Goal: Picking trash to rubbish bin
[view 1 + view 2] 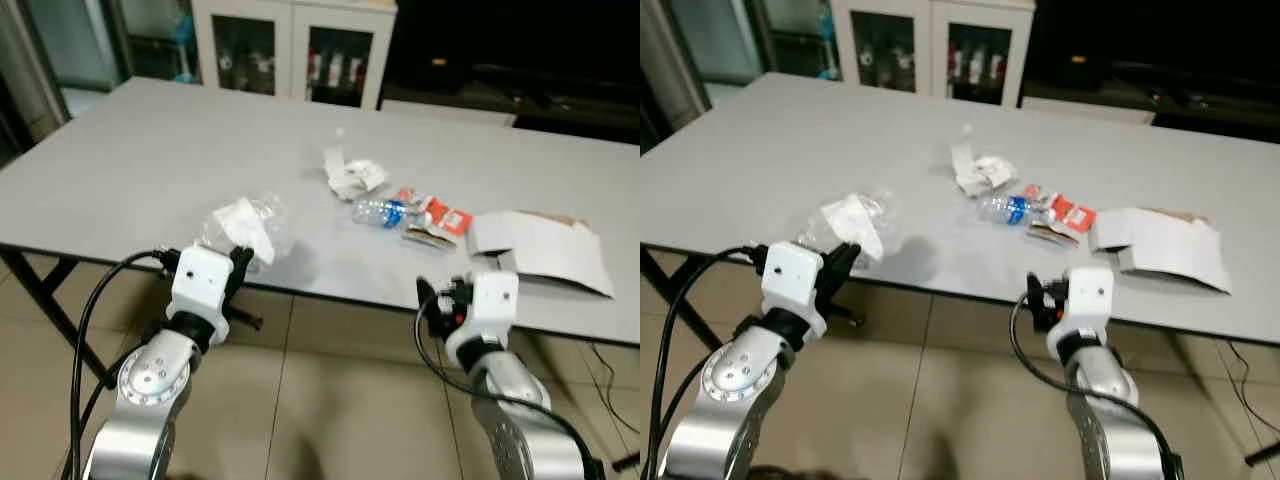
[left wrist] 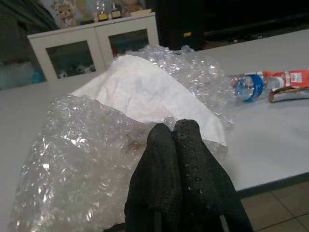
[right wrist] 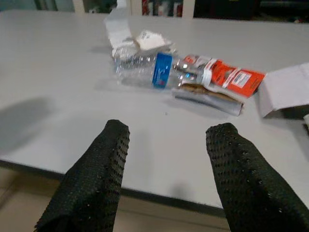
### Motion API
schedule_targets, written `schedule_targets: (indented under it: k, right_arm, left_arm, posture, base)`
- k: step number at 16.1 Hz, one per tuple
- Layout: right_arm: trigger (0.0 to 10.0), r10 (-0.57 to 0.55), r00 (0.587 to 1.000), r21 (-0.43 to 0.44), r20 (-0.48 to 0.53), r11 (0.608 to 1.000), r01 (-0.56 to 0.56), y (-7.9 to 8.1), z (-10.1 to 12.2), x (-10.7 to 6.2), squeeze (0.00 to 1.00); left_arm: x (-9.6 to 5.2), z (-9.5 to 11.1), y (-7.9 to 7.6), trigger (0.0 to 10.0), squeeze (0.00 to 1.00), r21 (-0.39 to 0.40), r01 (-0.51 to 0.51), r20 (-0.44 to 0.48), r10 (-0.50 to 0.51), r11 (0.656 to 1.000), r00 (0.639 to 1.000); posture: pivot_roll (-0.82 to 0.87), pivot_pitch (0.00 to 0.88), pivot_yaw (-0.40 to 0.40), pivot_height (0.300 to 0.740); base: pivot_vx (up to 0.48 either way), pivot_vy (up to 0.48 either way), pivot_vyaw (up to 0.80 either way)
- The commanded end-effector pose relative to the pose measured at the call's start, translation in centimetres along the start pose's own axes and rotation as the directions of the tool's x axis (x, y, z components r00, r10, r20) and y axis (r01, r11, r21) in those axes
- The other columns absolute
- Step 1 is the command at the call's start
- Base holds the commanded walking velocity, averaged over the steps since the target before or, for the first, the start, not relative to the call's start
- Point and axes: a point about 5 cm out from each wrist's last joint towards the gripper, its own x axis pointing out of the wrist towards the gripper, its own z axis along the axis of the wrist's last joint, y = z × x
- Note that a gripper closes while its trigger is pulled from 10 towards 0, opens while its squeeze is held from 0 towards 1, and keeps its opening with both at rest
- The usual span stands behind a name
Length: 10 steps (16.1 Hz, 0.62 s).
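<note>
A wad of clear bubble wrap with white paper [image 1: 245, 225] is held up above the front edge of the grey table [image 1: 140, 160]. My left gripper [image 2: 173, 130] is at its near side, fingers pressed together on the wrap's edge [image 2: 96, 145]. Further right lie a crushed clear bottle with a blue label [image 3: 149, 67], a red and white wrapper [image 3: 231, 75] and crumpled white paper [image 1: 352, 177]. My right gripper [image 3: 169, 130] is open at the table's front edge, pointing toward the bottle with nothing between its fingers.
A flattened white cardboard box [image 1: 545, 250] lies on the table at the right. A white cabinet with glass doors [image 1: 290, 45] stands behind the table. Tiled floor [image 1: 330, 400] shows below the table edge, with a black cable [image 1: 90, 320] looping off my left arm.
</note>
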Motion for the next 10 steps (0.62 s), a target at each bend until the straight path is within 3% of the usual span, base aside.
schedule_targets:
  k: [1, 10]
  right_arm:
    - [10.0, -0.021, 1.000, 0.009, -0.014, 1.000, 0.021, -0.4, -0.4, 0.1, 0.00]
    - [10.0, -0.052, 0.999, 0.039, 0.008, 0.998, 0.052, -0.6, -0.1, 1.1, 0.00]
  left_arm:
    - [0.2, 0.7, 0.2, 10.0, 0.00, 0.009, -0.008, 0.024, 0.007, 1.000, 1.000]
    - [0.6, 1.0, 0.8, 10.0, 0.00, 0.037, -0.019, 0.032, 0.018, 0.999, 0.999]
  posture:
    - [0.02, 0.000, -0.065, 0.740]
    - [0.03, 0.000, -0.064, 0.740]
  base:
    - [0.368, 0.000, -0.48]
    - [0.414, 0.000, -0.51]
